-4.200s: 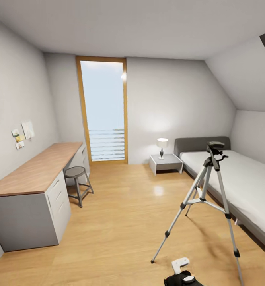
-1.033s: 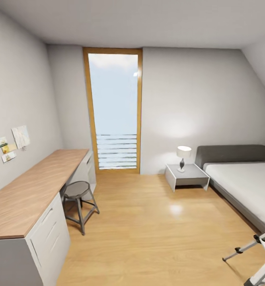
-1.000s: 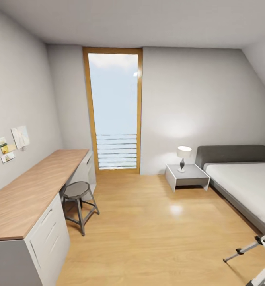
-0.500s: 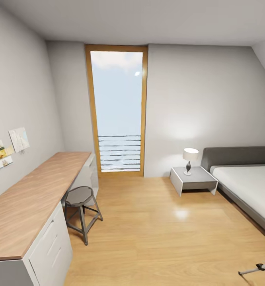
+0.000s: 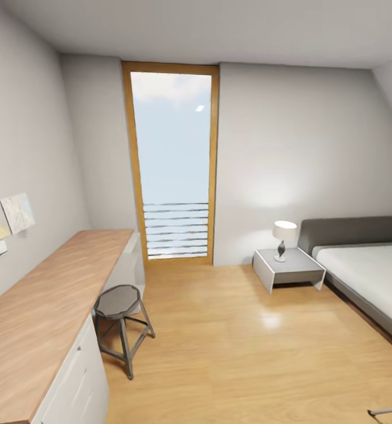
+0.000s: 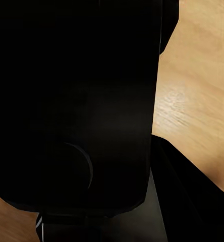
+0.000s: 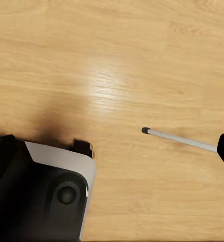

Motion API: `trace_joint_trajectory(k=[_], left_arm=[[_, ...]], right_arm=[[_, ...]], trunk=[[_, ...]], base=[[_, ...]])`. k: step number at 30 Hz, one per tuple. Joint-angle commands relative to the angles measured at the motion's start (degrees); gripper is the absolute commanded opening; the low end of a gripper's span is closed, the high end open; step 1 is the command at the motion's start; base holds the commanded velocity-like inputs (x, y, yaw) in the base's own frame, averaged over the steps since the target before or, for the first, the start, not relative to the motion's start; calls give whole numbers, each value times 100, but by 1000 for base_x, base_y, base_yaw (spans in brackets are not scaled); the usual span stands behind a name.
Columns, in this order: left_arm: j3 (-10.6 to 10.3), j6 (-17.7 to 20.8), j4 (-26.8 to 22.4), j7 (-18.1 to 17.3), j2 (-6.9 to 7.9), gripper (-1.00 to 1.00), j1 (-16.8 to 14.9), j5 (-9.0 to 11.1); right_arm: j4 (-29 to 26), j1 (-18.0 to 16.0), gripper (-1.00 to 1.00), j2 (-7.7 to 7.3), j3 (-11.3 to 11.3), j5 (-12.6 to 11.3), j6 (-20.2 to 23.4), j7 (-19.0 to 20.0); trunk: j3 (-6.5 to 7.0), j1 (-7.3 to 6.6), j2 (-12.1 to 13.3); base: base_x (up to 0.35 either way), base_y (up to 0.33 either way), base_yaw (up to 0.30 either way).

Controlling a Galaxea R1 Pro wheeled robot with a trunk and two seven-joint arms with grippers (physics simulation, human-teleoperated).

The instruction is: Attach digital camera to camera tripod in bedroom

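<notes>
Right gripper [image 7: 46, 191] over wood floor [image 7: 142, 60], opening unreadable; tripod leg [image 7: 180, 138] nearby; left gripper unreadable.

Camera tripod [image 5: 390, 408] leg tip on bedroom [image 5: 243, 347] wood floor.

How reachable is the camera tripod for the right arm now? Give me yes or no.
Probably not yet. The camera tripod sits at the head view's lower right edge; nothing blocks it, but the robot seems to face away from it.
</notes>
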Motion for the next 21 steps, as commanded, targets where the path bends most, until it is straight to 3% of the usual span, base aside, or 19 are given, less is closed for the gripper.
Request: trace_joint_trajectory(k=[1, 12, 21], left_arm=[[-52, -4, -7, 22, 0, -100, 2, 34], [-55, -10, -8, 22, -18, -100, 2, 2], [-68, -9, -19, 17, -36, -100, 2, -50]], right_arm=[[11, 3, 100, 1, 5, 43, 10, -13], [11, 38, 100, 0, 5, 43, 9, -14], [11, 39, 100, 1, 5, 43, 8, -14]], trunk=[[0, 4, -3], [28, 4, -3], [52, 4, -3]], base=[[216, 291, -222], [212, 279, -237], [72, 72, -241]])
